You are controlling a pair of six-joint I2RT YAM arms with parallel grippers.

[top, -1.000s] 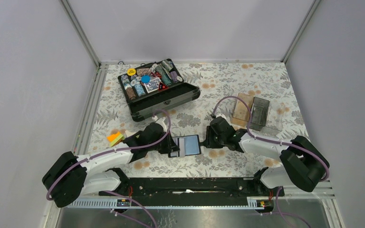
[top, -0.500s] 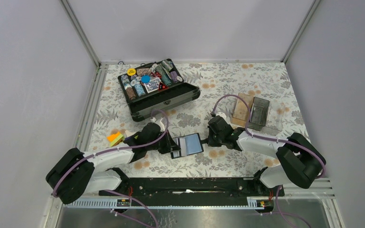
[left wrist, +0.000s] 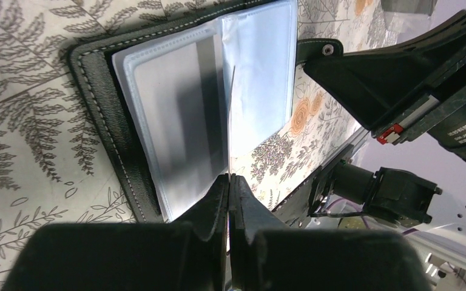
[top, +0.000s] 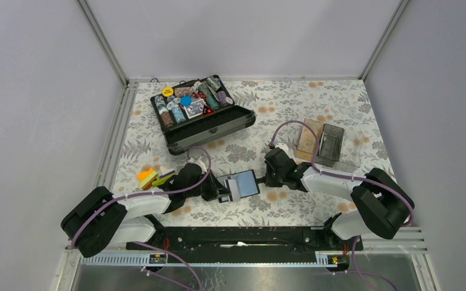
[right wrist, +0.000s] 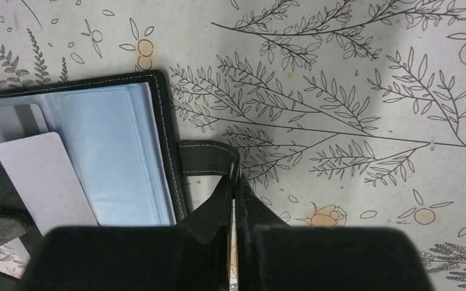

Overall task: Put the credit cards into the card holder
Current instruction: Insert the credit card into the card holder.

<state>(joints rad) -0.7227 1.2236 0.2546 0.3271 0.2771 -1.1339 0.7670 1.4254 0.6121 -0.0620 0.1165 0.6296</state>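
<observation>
Step in hand: seating one card. The small black folding card holder with blue-grey clear sleeves [top: 247, 183] is lying open on the floral table cover, toward 6 o'clock of centre. Your left gripper [left wrist: 229, 182] is clamping shut on a thin pale grey plastic card [right wrist: 43, 179], presenting it edge-on over the sleeves from the holder's 9 o'clock side. Your right gripper [right wrist: 235, 182] is pinching shut on the holder's black snap strap [right wrist: 203, 159] at its 3 o'clock side. Whether the card's leading edge is inside a pocket mouth, you cannot tell. Judgement: you are needing a flat, shallow entry, so lower the card toward the sleeve plane, hold the strap taut against the push, and release only once most of the card is covered. A pile of orange, yellow and green blocks is lying at 8 o'clock, a tan box [top: 309, 138] at 2 o'clock. Writing: small print on the right arm's housing is showing in the left wrist view but is too blurred to read; no brand is legible on card or holder.
</observation>
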